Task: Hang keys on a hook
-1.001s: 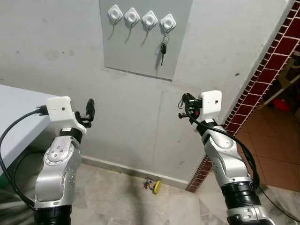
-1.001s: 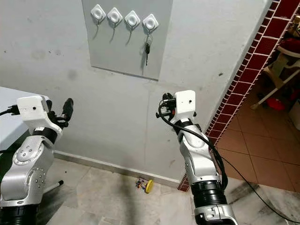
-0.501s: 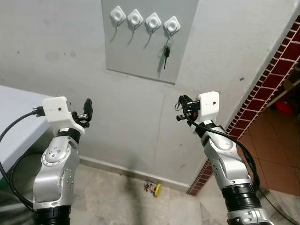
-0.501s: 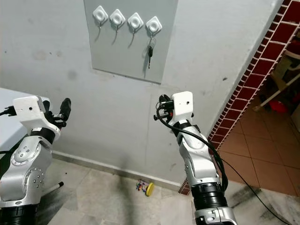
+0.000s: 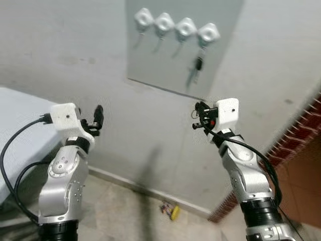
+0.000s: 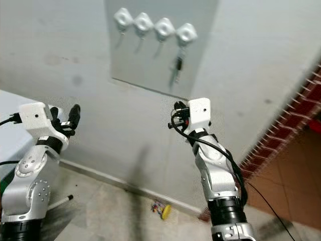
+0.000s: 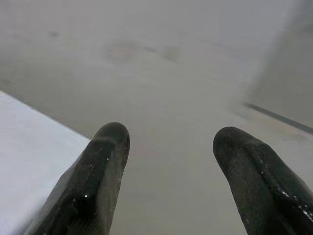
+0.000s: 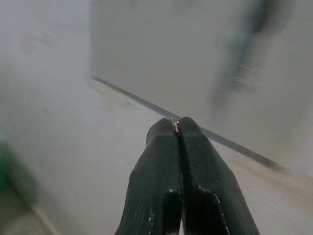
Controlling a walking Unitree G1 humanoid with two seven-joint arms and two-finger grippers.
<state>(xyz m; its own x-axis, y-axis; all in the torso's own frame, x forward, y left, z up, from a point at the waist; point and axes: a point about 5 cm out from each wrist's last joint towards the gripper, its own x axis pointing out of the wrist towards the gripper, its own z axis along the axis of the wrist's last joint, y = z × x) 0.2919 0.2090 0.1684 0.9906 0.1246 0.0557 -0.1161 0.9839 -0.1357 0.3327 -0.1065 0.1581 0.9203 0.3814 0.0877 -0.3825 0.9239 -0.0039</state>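
Whole head view shifts and tilts against half a second ago, with blur throughout: camera motion, not motion of the things. Panel and hooks now sit further toward the upper right of the frame.

Keys (image 5: 196, 65): on the rightmost of four white hooks (image 5: 208, 33), upper centre-right of the frame, dangling against the grey panel (image 5: 150, 60). Same hook as in the earlier frames. Other three hooks bare.

Right gripper (image 5: 196, 116): centre-right of the frame, below the keys and well apart from them, roughly where it was relative to the arm. In the right wrist view, fingers (image 8: 161, 161) pressed together; only a tiny glint at the tips, too small to identify. Small loop beside the fingers in the head view: a key ring, not a gripper part.

Left gripper (image 5: 98, 116): left of centre, raised toward the bare wall, near the pale table (image 5: 20, 115) at the left edge. In the left wrist view, fingers (image 7: 105, 161) spread wide with nothing between.

Lower centre: small yellow item (image 5: 173, 211) on the floor by the skirting, blurred, not identifiable.

Judgement: hang not complete, a key ring still held in the right gripper. Shift suggests a further approach, not stepping away. Remaining risk low: no contact near the hook.
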